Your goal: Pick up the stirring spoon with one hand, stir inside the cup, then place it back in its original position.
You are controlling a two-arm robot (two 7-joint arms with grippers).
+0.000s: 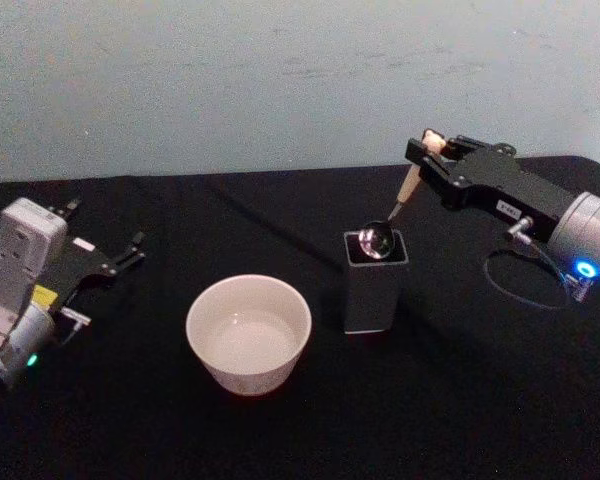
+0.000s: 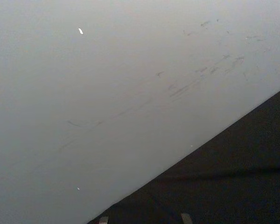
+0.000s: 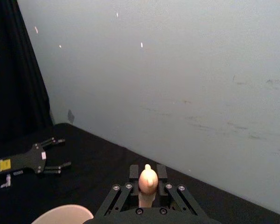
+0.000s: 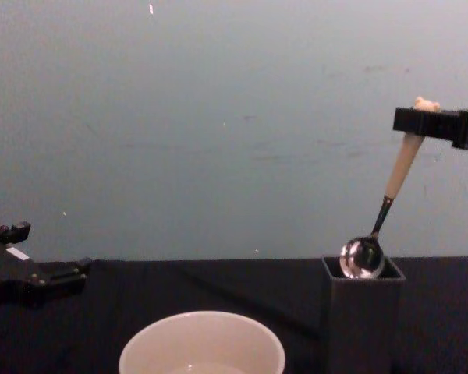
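The stirring spoon (image 1: 407, 190) leans tilted, its beige handle pinched near the bear head (image 3: 148, 179) by my right gripper (image 1: 427, 150), which is shut on it. Its shiny bowl (image 4: 362, 257) sits at the mouth of the dark grey square holder (image 1: 370, 295), level with the rim. The cream cup (image 1: 248, 333) stands on the black table to the left of the holder and a little nearer to me, with a pale inside. Far to the left my left gripper (image 1: 105, 228) rests open above the table, holding nothing.
A black cloth covers the table (image 1: 460, 400). A pale blue-grey wall (image 1: 280, 80) rises close behind it. A thin cable (image 1: 525, 275) loops under my right wrist. Bare cloth lies between the cup and my left gripper.
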